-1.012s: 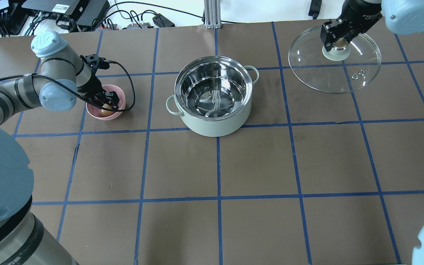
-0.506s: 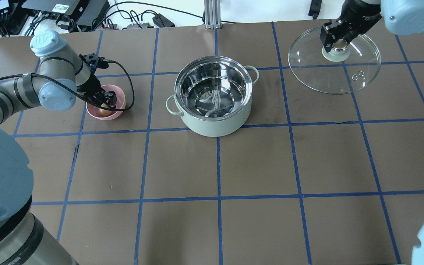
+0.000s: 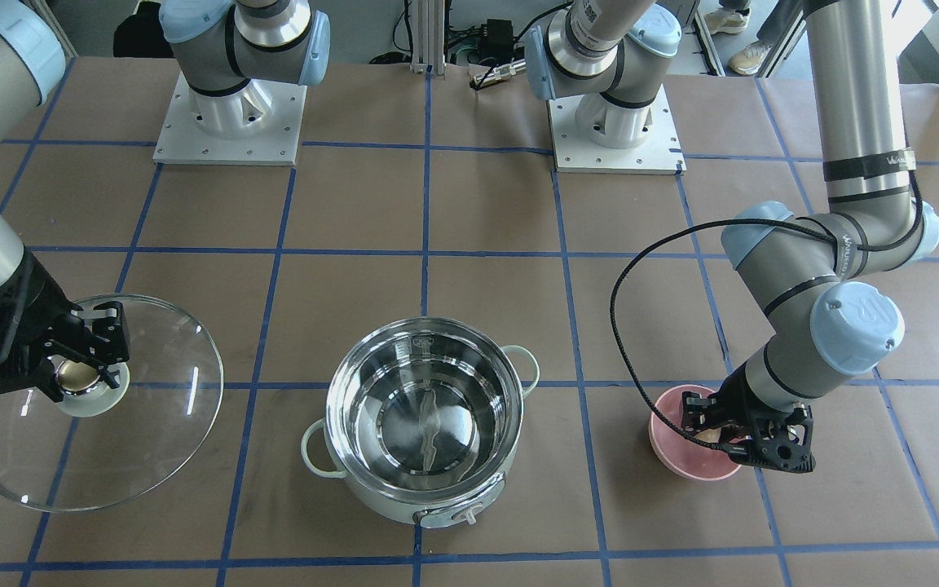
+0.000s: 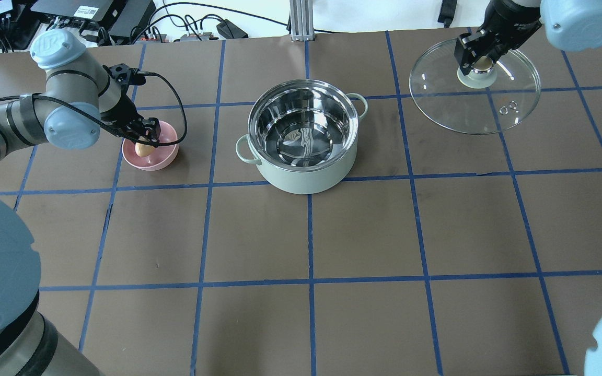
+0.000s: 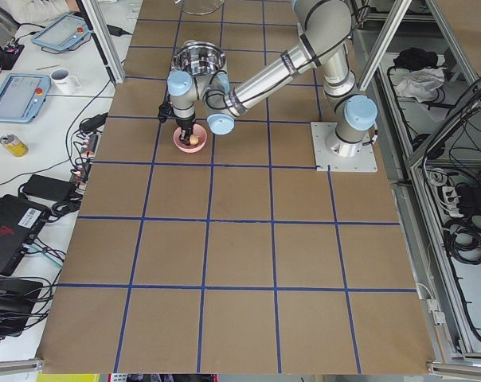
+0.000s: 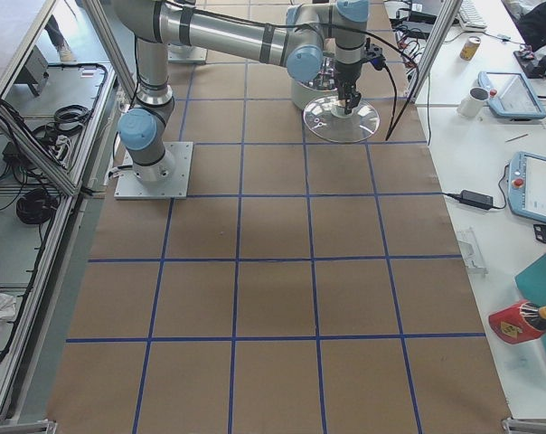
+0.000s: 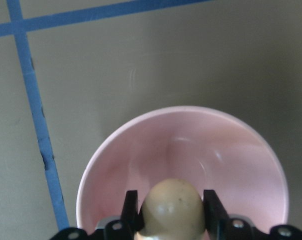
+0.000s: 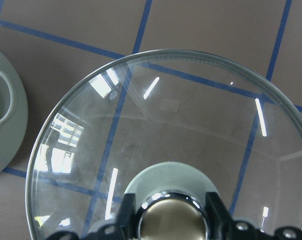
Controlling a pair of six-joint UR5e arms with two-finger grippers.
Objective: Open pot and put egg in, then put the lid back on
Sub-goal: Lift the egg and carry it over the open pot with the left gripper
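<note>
While the egg sits in the jaws: the task looks about a third done. The pot is opened but not yet filled or closed.
Near left: the small tan-brown oval egg is held over the small round pink bowl. It seems raised off the bowl's bottom, though only just.
Left jaws: clamped on the egg, one finger on each side, pointing down into the bowl's mouth.
Centre: the round pale mint-white pot with its shiny steel inside stands uncovered on the brown gridded desk. It is well to the right of the bowl, and the egg is not in it.
Far right: the large round clear glass lid is well apart from the pot. Its rim hangs well above the desk.
Right jaws: closed on the lid's round beige-gold knob, a finger on either side.
Done: the lid is off the pot and the egg is grasped.
Left to do: carry the egg right to the pot, lower it to the steel floor and release it. Then bring the lid back and seat it on the rim.
Risk: a release from height would likely crack the egg.
</note>
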